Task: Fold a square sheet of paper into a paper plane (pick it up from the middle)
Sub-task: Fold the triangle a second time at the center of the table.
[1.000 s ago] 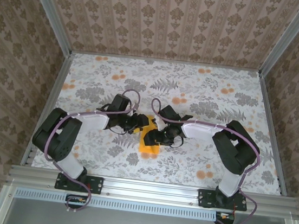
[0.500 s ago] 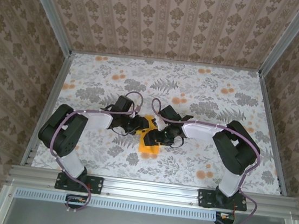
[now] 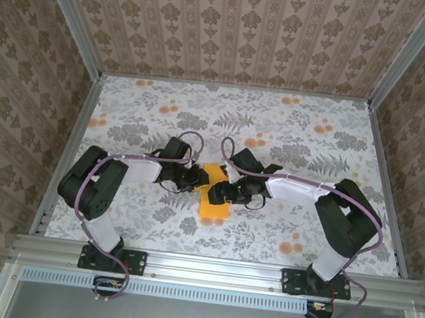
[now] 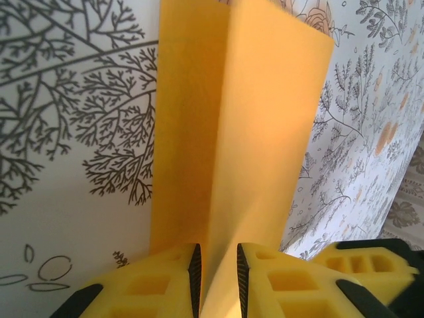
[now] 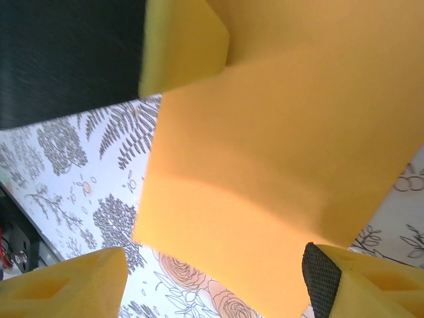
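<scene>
Step in hand: early folding. The square sheet of paper (image 3: 213, 208) already has one straight lengthwise crease but no pointed nose, so I judge the plane barely begun.
Sheet position: near the middle of the tabletop (image 3: 314, 148), a little toward the near edge, between the two arms' wrists. The left wrist view shows it as two plain orange-yellow panels meeting at a sharp crease that runs away from the jaws. How much of it is lifted off the floral surface I cannot tell.
Left gripper (image 4: 215, 265): jaws drawn almost together, pinching the sheet at the crease, which runs down into the thin gap between them.
Right gripper (image 5: 215, 275): jaws spread wide and holding nothing, one on each side of the sheet's lower edge. The broad face of the paper hangs just ahead of them.
Next move calls for: the left grip holding the crease firm while the right jaws come in on a free edge or corner, closing only once squarely over it. That corner can then be turned toward the centre crease.
Risk: the paper is thin. An off-centre pinch or a pull against the left hold could buckle it or skew the crease.
</scene>
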`<state>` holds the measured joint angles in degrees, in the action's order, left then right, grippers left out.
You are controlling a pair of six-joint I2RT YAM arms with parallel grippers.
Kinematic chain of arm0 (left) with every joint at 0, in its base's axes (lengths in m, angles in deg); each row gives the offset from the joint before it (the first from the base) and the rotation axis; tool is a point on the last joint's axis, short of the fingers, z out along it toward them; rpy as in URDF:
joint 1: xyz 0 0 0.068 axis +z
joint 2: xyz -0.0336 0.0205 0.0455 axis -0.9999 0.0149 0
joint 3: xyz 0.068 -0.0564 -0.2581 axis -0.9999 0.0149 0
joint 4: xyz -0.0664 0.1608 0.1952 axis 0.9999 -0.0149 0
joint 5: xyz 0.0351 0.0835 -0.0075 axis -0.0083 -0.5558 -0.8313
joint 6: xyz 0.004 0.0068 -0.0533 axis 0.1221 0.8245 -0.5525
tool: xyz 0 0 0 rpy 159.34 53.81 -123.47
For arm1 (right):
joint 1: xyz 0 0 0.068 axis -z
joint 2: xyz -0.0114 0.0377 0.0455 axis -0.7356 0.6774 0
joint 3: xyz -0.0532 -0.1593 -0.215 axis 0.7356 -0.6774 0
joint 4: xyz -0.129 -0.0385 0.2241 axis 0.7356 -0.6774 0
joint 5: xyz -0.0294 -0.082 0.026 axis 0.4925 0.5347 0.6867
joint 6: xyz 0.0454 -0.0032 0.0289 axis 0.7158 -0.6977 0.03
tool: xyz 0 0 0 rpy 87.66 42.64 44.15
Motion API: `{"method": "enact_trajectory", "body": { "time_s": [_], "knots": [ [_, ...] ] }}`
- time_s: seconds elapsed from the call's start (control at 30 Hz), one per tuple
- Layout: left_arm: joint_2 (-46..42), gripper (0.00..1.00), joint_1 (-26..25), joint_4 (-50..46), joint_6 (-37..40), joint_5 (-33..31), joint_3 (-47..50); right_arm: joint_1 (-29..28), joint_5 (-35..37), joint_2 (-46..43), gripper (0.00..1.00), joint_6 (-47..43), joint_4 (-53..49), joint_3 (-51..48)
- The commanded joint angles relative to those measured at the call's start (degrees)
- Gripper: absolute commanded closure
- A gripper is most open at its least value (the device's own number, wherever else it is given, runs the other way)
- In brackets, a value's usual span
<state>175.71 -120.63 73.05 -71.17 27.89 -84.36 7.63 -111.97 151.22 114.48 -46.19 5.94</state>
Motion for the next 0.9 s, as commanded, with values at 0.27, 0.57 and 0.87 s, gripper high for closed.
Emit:
{"method": "enact_trajectory", "body": {
  "time_s": [0.27, 0.57, 0.87],
  "knots": [
    [0.8, 0.78, -0.2, -1.7, 2.0, -0.7, -1.3, 0.6, 4.0, 1.8, 0.58, 5.3, 2.3, 1.8],
    [0.1, 0.79, -0.2, -1.8, 2.1, -0.6, -0.9, 0.8, 9.9, 7.5, 0.71, 5.8, -1.2, 6.6],
    [-2.6, 0.76, -0.4, 1.6, 0.0, 2.0, 2.5, 0.8, 12.0, 9.3, 0.73, 7.3, -2.9, 5.9]
  ]
}}
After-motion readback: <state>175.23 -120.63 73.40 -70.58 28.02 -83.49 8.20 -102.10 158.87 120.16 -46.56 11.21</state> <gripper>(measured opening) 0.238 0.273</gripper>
